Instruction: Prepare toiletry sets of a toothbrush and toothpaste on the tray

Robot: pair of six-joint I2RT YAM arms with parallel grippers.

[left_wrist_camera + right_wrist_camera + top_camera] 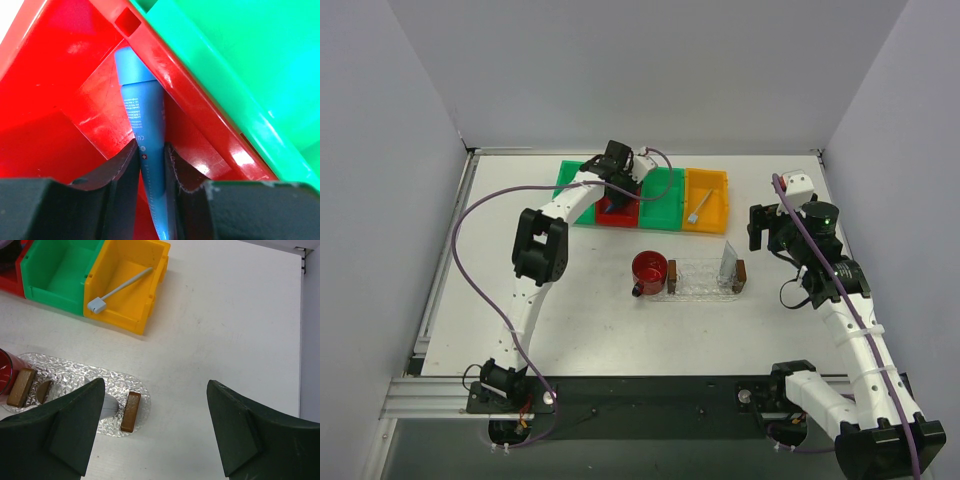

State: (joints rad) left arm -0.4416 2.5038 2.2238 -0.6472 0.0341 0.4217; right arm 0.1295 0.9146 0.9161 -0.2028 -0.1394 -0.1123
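Okay, left tool (151, 155) is down in the glossy red bin (60, 100), both black pads pressed on the blue toothpaste tube (142, 100). The tube is smooth plastic with fine print and a round cap wedged into the bin corner; its lower end is cut off by the frame edge. A shiny green bin (240, 65) sits at 3 o'clock of the red one.

Right tool (155, 390) hangs over the bare worktop (225, 315) with its dark wedge fingers spread wide and nothing between them.

The toothbrush (123, 287), slim and pale with a square head, lies diagonally in the yellow bin (150, 300).

The tray (700, 282) is clear plastic with a brown wooden block (131, 411) at each short end, and it sits at 6 o'clock of the bins. The pale toothpaste tube (728, 262) leans at its 3 o'clock end, mostly hidden behind a finger in the right wrist view. A red cup (649, 268) is at 9 o'clock of the tray, touching or nearly so. The tray's clear plastic is bubbly.

The worktop is white and matt, lightly scuffed. Plain pale grey walls (650, 60) stand on three sides.
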